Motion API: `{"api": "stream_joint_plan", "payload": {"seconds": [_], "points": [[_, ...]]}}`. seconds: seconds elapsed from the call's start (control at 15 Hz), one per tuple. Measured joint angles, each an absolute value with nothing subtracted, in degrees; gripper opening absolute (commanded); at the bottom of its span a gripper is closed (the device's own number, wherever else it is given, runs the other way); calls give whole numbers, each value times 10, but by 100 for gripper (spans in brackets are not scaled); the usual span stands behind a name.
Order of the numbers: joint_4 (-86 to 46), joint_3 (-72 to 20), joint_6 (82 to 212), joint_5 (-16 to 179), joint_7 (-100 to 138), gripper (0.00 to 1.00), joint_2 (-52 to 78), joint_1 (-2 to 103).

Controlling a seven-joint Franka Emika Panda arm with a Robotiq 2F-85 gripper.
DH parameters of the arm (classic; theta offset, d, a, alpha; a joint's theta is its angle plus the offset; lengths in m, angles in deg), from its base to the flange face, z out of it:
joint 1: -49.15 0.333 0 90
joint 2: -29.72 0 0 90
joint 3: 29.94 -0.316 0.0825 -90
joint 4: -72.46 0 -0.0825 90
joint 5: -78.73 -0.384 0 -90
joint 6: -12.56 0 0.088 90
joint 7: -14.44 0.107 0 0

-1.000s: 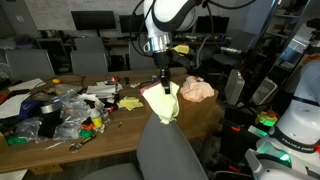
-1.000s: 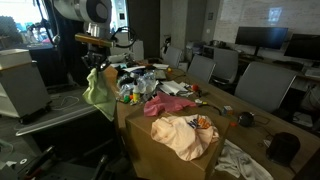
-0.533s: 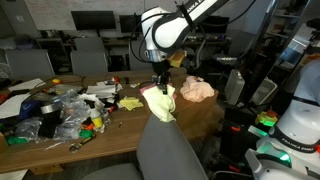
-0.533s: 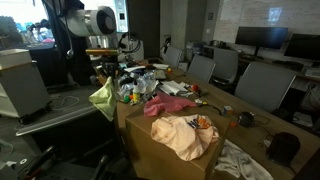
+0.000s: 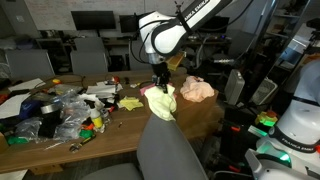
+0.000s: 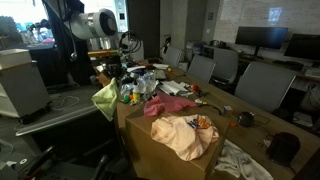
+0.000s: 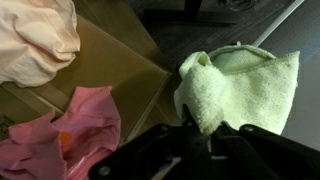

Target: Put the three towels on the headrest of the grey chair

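Cardboard box (image 5: 207, 117) just beside the grey chair (image 5: 170, 152) and cluttered table (image 5: 118, 128) behind narrow the approach.

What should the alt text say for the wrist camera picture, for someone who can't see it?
Seen from the wrist, the gripper pinches a pale green towel, which hangs bunched at right. At left, a pink towel lies on the table and a peach towel on a brown cardboard box.

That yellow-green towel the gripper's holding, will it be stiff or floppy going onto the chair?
Likely floppy: the yellow-green towel hangs in soft folds from the gripper, bunched at the pinch in the wrist view. Probably light, since one small pinch carries it. On the grey chair it should drape, though it might slip off.
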State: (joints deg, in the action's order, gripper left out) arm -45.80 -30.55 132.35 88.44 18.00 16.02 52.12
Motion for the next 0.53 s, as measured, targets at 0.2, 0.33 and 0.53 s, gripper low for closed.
{"api": "stream_joint_plan", "payload": {"seconds": [0.2,0.33,0.53], "points": [[-457,-311,1289,884,175,4,167,522],[-458,-313,1259,881,163,4,169,522],[-469,-314,1230,874,136,4,169,522]]}}
